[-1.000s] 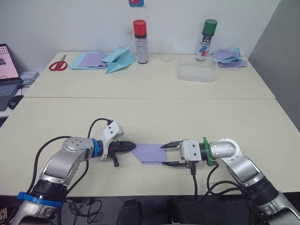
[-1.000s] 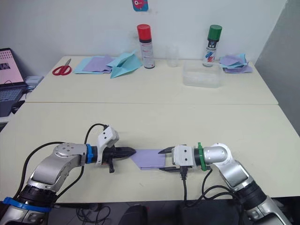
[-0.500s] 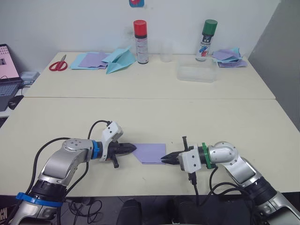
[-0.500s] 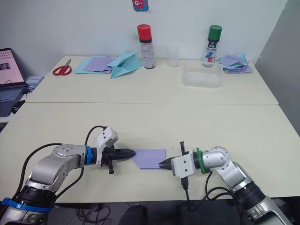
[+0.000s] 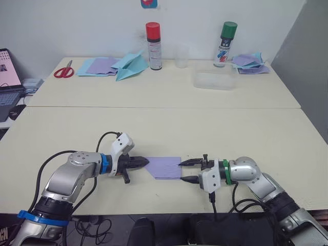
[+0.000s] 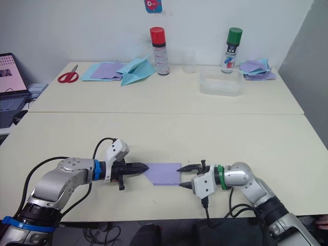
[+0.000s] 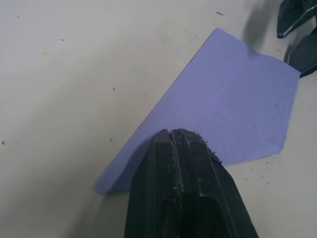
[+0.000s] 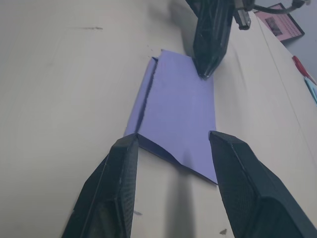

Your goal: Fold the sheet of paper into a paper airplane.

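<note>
The sheet of paper [image 5: 165, 167] is a flat, pale purple piece lying on the near part of the cream table [image 5: 169, 128], between the two grippers. One end is cut square and the other runs off in a slanted edge to a narrow tip, so it reads as a rectangle with one corner folded away. In the right wrist view a raised fold line runs down one long side, with a thin shadow under it, and a small flap lifts at the square end. The rest lies flush on the table.

Its long axis runs side to side across the table. The pointed end faces the robot's left and the square end faces the robot's right.

The left gripper [image 5: 142, 162] has its two black fingers pressed together with no gap, and their tip rests on the pointed end of the paper, pinning it down rather than gripping it. The right gripper [image 5: 185, 170] is partly open, its two fingers standing apart at the square end, one at each corner, with the paper's edge in the gap between them. I cannot tell whether those fingertips touch the paper.

Well behind, on the far table, stand a red-capped spray can [image 5: 153, 45] and a green-capped spray can [image 5: 226, 43], with scissors [image 5: 63, 70] near the far left edge.
</note>
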`<state>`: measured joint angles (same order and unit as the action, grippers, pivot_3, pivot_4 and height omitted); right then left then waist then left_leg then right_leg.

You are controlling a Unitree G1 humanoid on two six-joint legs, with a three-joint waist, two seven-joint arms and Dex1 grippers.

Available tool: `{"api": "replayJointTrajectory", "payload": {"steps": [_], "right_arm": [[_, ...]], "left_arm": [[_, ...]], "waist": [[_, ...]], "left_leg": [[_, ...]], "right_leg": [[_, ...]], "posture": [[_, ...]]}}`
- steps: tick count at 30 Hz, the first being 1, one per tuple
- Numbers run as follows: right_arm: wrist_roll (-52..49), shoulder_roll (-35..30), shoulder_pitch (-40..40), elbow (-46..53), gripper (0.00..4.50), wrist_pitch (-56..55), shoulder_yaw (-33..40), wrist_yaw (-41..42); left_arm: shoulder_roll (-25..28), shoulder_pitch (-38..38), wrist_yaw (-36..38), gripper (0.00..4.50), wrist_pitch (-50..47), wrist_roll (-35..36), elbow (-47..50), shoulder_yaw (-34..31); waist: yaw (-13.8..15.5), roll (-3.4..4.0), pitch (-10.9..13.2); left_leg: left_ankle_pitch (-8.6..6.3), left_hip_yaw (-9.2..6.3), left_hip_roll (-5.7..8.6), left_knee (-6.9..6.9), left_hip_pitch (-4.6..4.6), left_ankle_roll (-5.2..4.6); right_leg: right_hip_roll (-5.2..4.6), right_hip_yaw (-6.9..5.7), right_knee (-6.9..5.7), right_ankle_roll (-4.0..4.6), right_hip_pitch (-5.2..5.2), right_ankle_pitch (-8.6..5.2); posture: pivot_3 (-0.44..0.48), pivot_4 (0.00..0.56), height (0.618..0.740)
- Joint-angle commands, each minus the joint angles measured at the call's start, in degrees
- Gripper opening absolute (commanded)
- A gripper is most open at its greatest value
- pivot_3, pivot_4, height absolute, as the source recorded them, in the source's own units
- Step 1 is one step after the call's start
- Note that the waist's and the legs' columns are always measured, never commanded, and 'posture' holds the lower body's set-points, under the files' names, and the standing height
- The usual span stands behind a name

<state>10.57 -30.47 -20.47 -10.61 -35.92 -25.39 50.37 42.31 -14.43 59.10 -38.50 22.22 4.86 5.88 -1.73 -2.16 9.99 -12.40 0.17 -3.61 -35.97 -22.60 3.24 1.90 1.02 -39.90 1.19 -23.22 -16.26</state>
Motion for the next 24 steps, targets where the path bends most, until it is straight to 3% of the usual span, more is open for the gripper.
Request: {"api": "replayJointTrajectory", "payload": {"steps": [1, 13, 20, 24], "right_arm": [[-0.1, 2.3, -1.4, 0.1, 2.31, -0.2, 0.0, -1.7], [0.1, 7.8, -3.0, -0.7, 2.31, 1.5, -1.6, -2.2], [3.1, 10.6, -5.1, -6.4, 2.31, 1.9, -3.7, -3.0], [1.5, 10.9, -5.4, -7.3, 1.44, 2.6, -3.5, -1.7]], "left_arm": [[-0.3, 0.6, 0.1, 0.00, -1.7, -0.6, -1.1, 2.0], [-0.1, 0.3, 0.3, 0.00, -1.6, -0.7, -1.3, 1.9], [-1.1, -0.3, 0.4, 0.00, -2.9, 1.3, -0.7, 0.6], [0.0, -1.6, 2.1, 0.00, -3.8, 2.7, -0.7, -0.6]], "waist": [[0.0, 0.00, 0.0], [0.1, 0.00, 0.0], [0.1, 0.01, 0.0], [0.1, 0.00, 0.0]], "left_leg": [[0.00, 0.00, 0.00, 0.00, 0.01, 0.00], [0.00, -0.02, 0.01, -0.01, 0.00, 0.00], [0.00, -0.01, 0.02, -0.01, 0.01, 0.00], [0.00, -0.02, 0.02, -0.03, -0.01, 0.00]], "right_leg": [[0.00, 0.00, -0.01, 0.00, 0.00, 0.00], [-0.02, -0.01, -0.03, 0.00, 0.01, 0.00], [-0.02, 0.00, -0.05, 0.00, 0.02, 0.00], [-0.02, -0.01, -0.04, 0.00, 0.02, 0.00]], "posture": [[0.000, 0.150, 0.740], [0.000, 0.150, 0.740], [0.000, 0.150, 0.740], [0.000, 0.150, 0.740]]}}
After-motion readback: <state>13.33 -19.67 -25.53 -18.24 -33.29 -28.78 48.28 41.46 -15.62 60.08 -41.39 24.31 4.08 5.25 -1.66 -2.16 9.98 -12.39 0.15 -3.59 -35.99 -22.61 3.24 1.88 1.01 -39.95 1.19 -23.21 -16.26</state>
